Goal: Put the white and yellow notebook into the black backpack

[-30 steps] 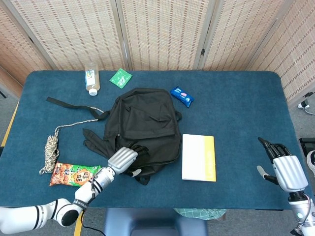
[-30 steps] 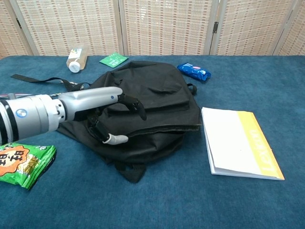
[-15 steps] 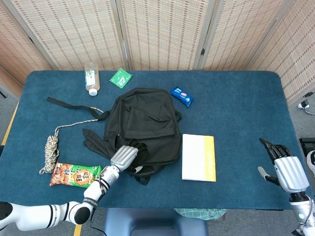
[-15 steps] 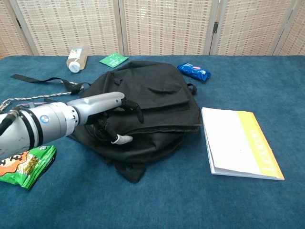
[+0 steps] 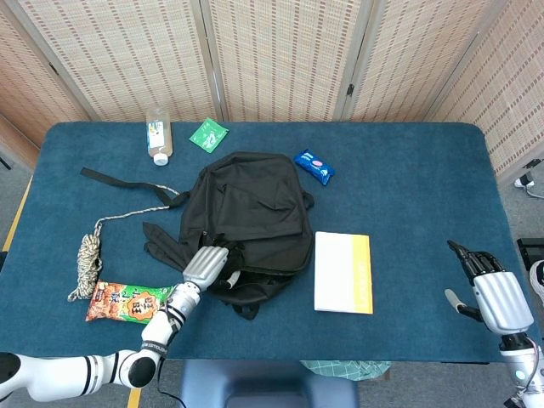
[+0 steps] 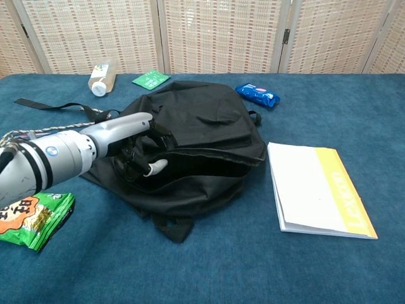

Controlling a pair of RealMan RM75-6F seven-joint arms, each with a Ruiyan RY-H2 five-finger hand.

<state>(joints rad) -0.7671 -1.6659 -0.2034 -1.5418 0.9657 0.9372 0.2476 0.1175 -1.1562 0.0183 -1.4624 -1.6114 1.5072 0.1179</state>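
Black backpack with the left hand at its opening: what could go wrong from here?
1. The left hand lifts only one edge of the black backpack; the gap looks shallow, so the soft fabric could slip and close.
2. The white and yellow notebook lies flat on the table, probably hard to pick up.
3. The right hand is open by the table's edge, well away from the notebook.

Bright, even light throughout, soft shadows, both views sharp.

Matt black cloth backpack (image 6: 196, 136); smooth paper notebook (image 6: 319, 190); blue napped table (image 6: 354, 114).
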